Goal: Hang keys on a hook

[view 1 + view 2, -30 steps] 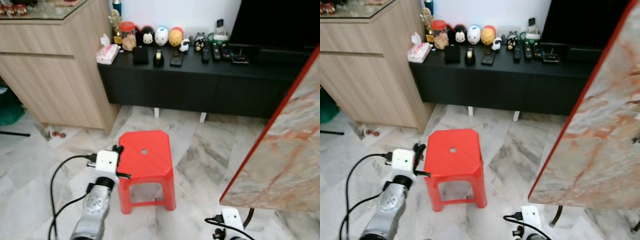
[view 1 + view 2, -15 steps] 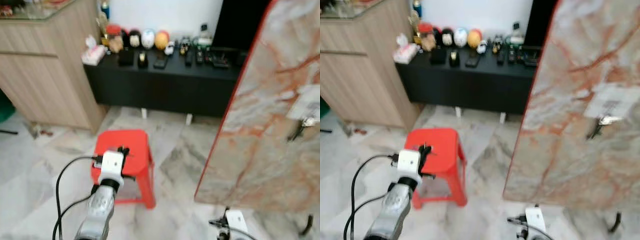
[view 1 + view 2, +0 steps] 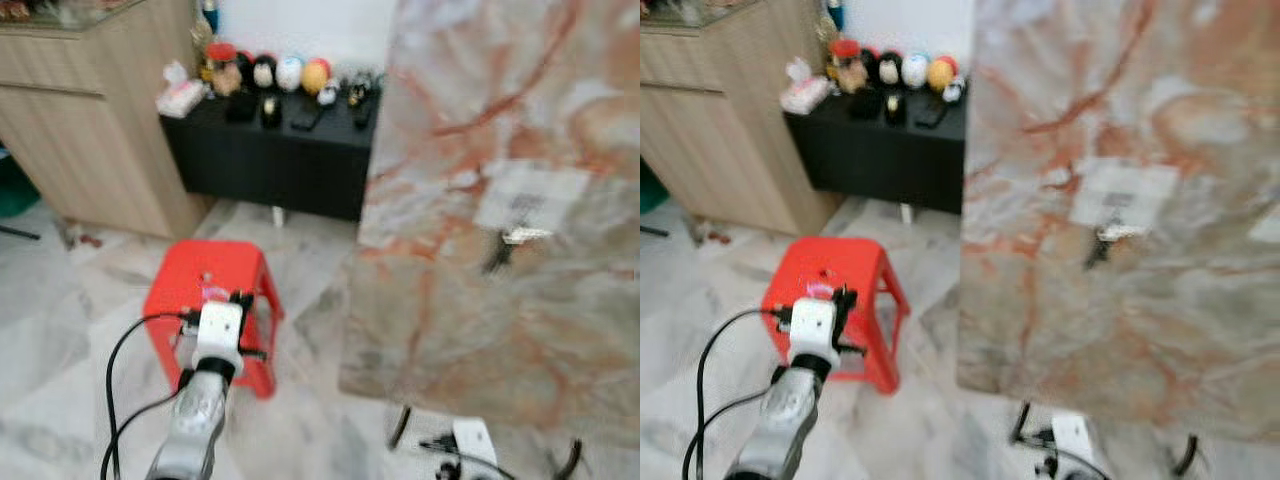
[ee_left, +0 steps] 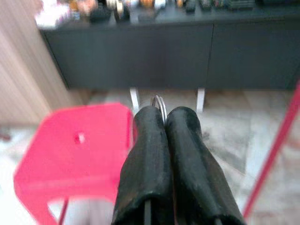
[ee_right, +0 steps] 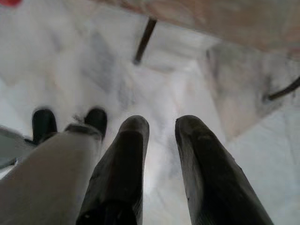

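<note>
At the upper left of the head views stands a light wooden cabinet, and beside it a low black sideboard runs along the white wall, its top crowded with small round figurines, a tissue pack and dark gadgets.

Lower left, the left arm reaches forward over the marble floor, a black cable looping off its wrist. The left hand is clenched, its two black fingers pressed together on the keys, of which a thin metal ring pokes out between the fingertips. Right in front of that hand is a red plastic stool with a small hole in its seat; in the head views the wrist overlaps the stool's near edge.

Across the middle and right a big marble-patterned board with reddish veins stands upright on thin dark legs and hides the right end of the sideboard. On its face, right of centre, is a pale patch with a small hook and something dark hanging below it, too blurred to name.

At the lower right the right hand hangs low over the floor, released, with its fingers apart, near the board's legs.
</note>
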`<state>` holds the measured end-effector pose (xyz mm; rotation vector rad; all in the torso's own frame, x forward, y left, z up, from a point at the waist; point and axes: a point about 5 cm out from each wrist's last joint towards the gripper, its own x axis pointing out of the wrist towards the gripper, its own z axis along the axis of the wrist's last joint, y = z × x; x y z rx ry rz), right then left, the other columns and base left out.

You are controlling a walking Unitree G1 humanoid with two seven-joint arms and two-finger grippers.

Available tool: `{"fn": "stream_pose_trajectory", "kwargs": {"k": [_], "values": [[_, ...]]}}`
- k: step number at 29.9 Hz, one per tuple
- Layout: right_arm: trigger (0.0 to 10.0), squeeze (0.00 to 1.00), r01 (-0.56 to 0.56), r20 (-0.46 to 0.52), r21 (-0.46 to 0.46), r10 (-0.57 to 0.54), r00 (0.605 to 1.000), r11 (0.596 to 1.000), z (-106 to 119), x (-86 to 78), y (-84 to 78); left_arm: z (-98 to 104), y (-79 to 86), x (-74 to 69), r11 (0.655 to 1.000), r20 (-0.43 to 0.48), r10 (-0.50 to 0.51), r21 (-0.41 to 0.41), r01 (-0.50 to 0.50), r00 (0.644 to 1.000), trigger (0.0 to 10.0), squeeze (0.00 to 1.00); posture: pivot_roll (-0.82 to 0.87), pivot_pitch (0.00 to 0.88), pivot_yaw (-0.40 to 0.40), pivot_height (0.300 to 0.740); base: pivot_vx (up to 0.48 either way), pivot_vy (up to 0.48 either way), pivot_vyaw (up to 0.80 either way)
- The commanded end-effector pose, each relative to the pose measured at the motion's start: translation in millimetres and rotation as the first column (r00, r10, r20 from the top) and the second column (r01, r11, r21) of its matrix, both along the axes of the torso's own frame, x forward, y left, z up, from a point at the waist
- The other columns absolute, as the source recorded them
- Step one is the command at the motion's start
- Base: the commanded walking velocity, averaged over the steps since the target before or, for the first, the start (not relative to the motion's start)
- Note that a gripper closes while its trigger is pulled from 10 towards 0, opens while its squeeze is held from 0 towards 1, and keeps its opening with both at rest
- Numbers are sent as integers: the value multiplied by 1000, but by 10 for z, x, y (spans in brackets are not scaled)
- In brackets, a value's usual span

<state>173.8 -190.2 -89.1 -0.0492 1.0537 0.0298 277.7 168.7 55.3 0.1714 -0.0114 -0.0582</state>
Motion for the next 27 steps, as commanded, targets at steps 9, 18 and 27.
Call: {"fn": "stream_pose_trajectory", "kwargs": {"k": [9, 18, 27], "values": [[10000, 0, 17, -3, 14, -17, 1000, 1000, -7, -10, 20, 53, 8, 21, 1000, 20, 0, 18, -1, 1000, 10000, 0, 4, 110, -42, 740, 0, -413, 0], [10000, 0, 15, -5, 16, -15, 1000, 1000, -9, -15, 20, 76, 9, 25, 999, 34, 6, 45, -7, 999, 10000, 0, 8, 108, -45, 740, 0, -412, 0], [10000, 0, 15, -4, 19, -15, 1000, 1000, -10, -16, 26, 120, 17, 43, 995, 67, 18, 100, -25, 998, 10000, 0, 7, 90, -42, 740, 0, -412, 0]]}}
